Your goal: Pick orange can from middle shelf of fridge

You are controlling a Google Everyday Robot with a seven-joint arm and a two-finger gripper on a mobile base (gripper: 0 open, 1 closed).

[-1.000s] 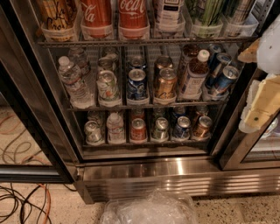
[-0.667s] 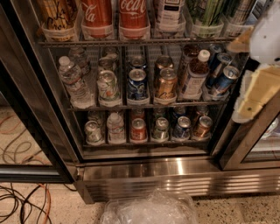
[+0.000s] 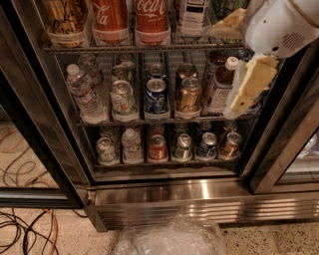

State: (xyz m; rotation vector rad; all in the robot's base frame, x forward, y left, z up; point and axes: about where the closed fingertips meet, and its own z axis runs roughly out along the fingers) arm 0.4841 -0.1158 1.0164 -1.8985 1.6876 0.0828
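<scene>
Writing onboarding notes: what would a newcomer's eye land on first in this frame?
The white arm with its open gripper, upper right, in front of the fridge. Next, the red Coca-Cola cans along the top edge, and the orange can at the front of the middle shelf, left of the gripper.

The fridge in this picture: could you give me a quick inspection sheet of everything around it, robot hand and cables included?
Surface: middle shelf, a wire rack packed with drinks.
Job's things: orange can upright at the shelf's front, just right of a blue can; fridge has a steel base panel.
Clutter: water bottle and brown bottle on the same shelf; Coca-Cola cans above; clear plastic bag on the floor.
Grippers: gripper at upper right, before the shelf's right end, apart from the orange can.
Cables: black and orange cables on the floor, left.
Surroundings: speckled floor.
</scene>
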